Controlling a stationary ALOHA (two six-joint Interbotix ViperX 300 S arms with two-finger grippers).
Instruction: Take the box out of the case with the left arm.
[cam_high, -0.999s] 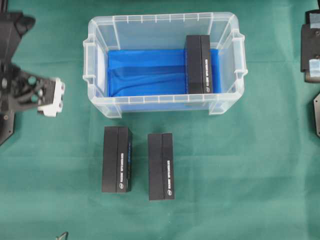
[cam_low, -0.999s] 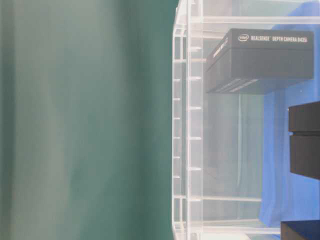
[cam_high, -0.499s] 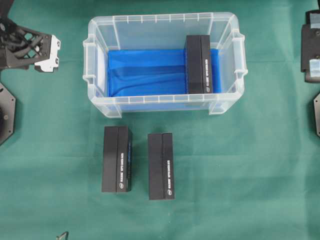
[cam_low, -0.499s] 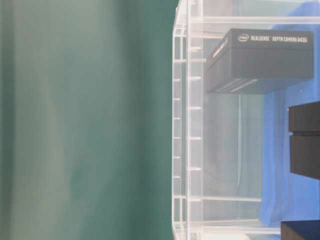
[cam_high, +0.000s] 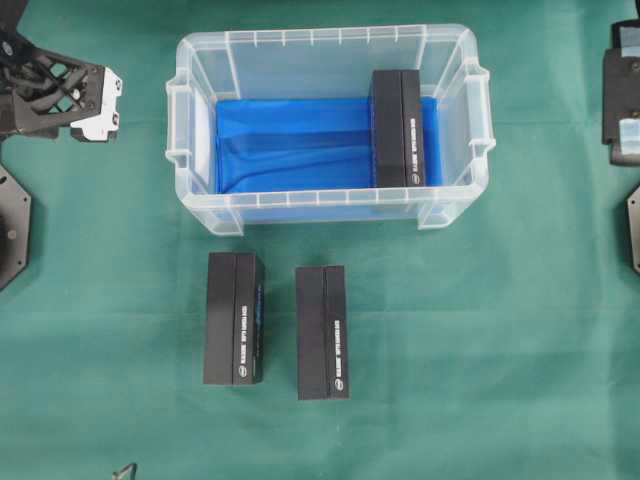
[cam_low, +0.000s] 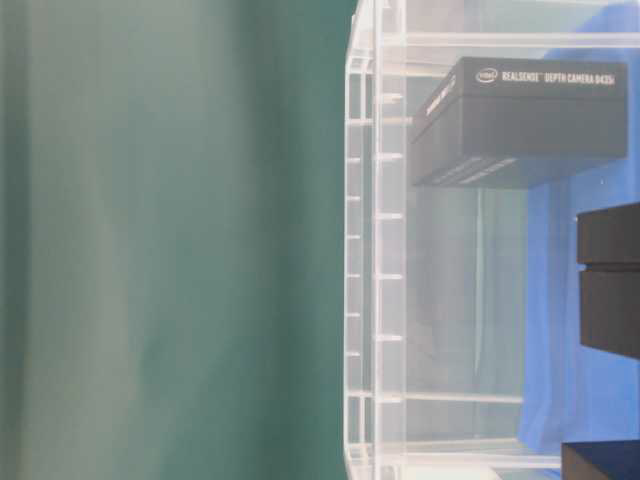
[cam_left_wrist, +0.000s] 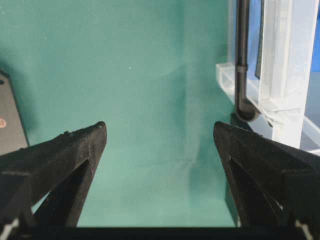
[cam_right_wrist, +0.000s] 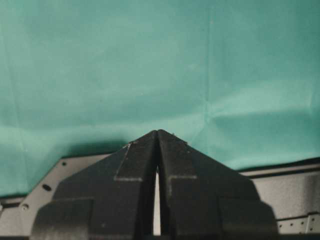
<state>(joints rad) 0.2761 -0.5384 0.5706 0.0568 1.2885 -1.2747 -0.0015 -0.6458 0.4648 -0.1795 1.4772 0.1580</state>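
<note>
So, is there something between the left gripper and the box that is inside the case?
Yes: the case's clear left wall stands between the left gripper, jaws open outside it, and the box at the case's right end.

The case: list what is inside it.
Inside the case: one black box standing at its right end on a blue sheet. The sheet beneath the box is mostly visible.

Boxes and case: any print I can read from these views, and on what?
"intel REALSENSE DEPTH CAMERA D435i": side of the box in the case.
White print on the sides of both boxes on the cloth: too small to read.
Case: no text.
</note>
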